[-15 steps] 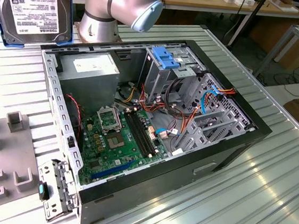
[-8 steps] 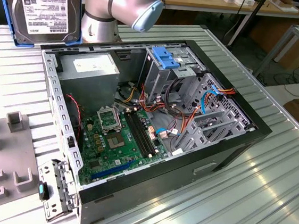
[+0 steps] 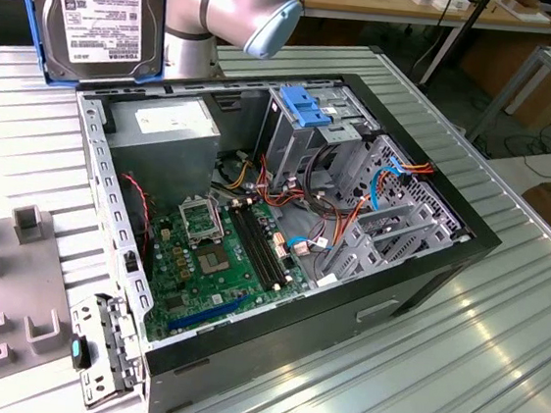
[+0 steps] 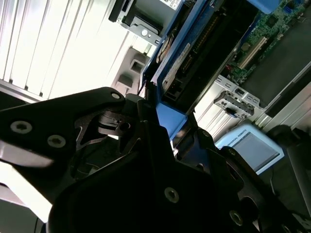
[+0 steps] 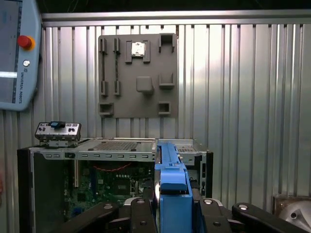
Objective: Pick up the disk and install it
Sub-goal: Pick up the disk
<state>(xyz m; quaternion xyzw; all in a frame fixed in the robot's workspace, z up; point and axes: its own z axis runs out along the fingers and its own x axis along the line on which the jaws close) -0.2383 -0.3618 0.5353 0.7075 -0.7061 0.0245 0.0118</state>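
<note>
aloft near the open computer case (image 3: 416, 280) | tool (image 5: 173, 209) clamped on the disk (image 3: 94, 12) | pale printed label (image 3: 96, 22) showing

Open PC case (image 3: 279, 360) w/ mobo (image 3: 235, 261); grey tray (image 5: 132, 104); pendant (image 5: 17, 56)

Robotics lab: ribbed metal table (image 3: 495, 368), opened computer case (image 3: 269, 364), workbenches (image 3: 395, 7) behind, teach pendant (image 5: 14, 58).
</note>
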